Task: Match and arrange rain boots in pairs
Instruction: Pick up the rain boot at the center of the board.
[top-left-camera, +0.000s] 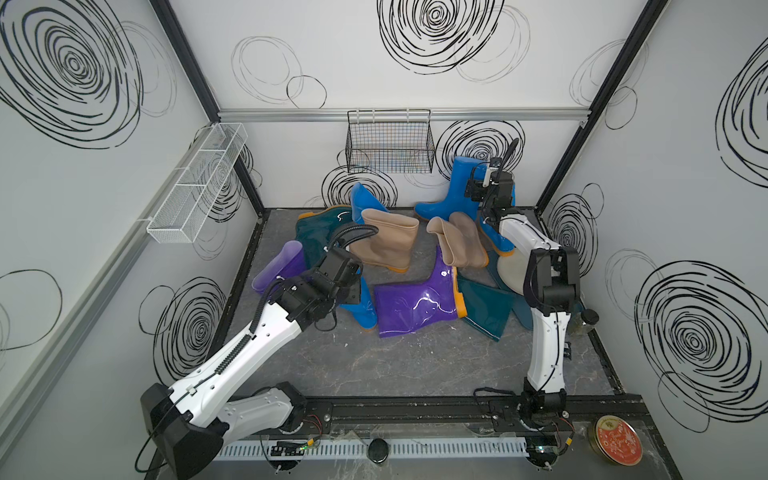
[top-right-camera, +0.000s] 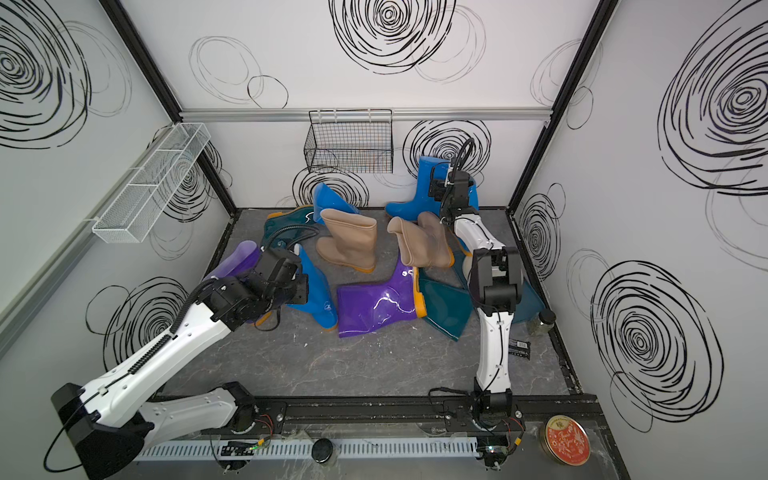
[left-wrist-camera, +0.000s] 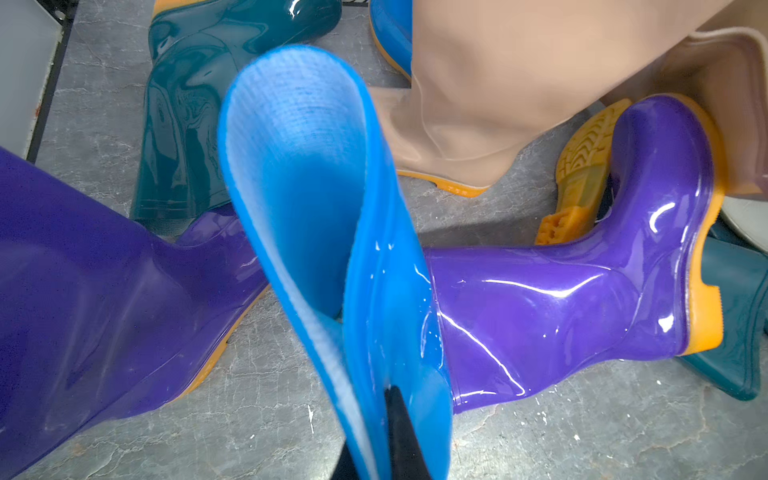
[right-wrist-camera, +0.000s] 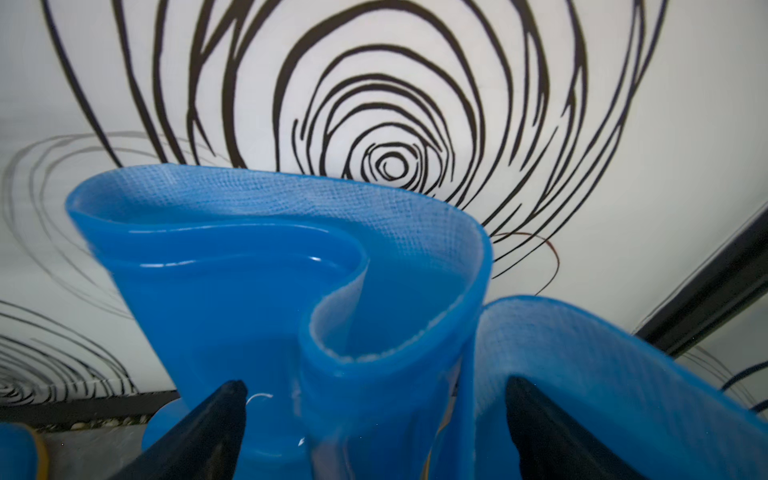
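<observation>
The left gripper (left-wrist-camera: 374, 436) pinches the cuff of a blue boot (left-wrist-camera: 299, 187) at centre-left; lift it clear of the purple boot (left-wrist-camera: 561, 299), toward the blue boots (top-left-camera: 451, 187) standing far right, where the right gripper (right-wrist-camera: 374, 384) gapes wide

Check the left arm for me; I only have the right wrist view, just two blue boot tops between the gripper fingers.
Observer: Left gripper is shut on the cuff of a third blue boot.
Operator: Where's the fourth blue?
Observer: Fourth blue boot sits by the back wall, behind a tan boot.
Operator: Purples paired?
Observer: No. One purple boot lies flat mid-floor, the other purple boot apart from it, third blue boot between them.
</observation>
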